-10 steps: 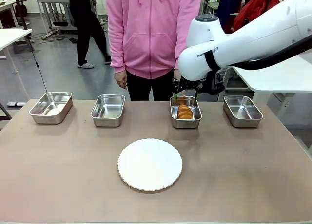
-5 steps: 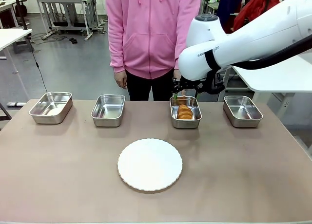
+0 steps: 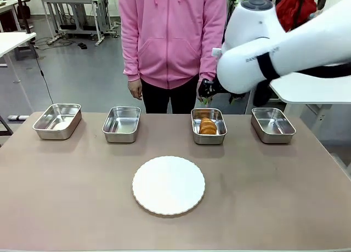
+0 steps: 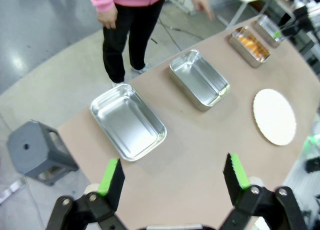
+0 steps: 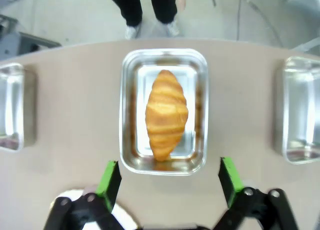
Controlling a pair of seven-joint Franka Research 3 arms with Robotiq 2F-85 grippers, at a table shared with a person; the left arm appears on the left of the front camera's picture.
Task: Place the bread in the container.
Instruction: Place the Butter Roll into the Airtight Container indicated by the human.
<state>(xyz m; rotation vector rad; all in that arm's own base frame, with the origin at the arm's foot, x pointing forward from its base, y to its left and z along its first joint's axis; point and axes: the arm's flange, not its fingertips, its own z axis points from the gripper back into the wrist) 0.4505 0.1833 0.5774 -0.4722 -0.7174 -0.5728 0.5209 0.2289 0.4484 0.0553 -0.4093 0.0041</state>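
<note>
The bread [image 3: 207, 125] lies in the container [image 3: 209, 136], third steel tray from the robot's left, its long axis running toward the person. Grey lettering on the right arm is too blurred to read. The right gripper [image 3: 207, 91] hangs above the tray's far end, touching nothing.

Left wrist view: the left gripper [image 4: 172, 176] stands wide apart, empty, over the table [image 4: 200, 150].

Right wrist view: green pads [image 5: 109, 179] spread wide, released, the croissant lengthwise between them below.
</note>
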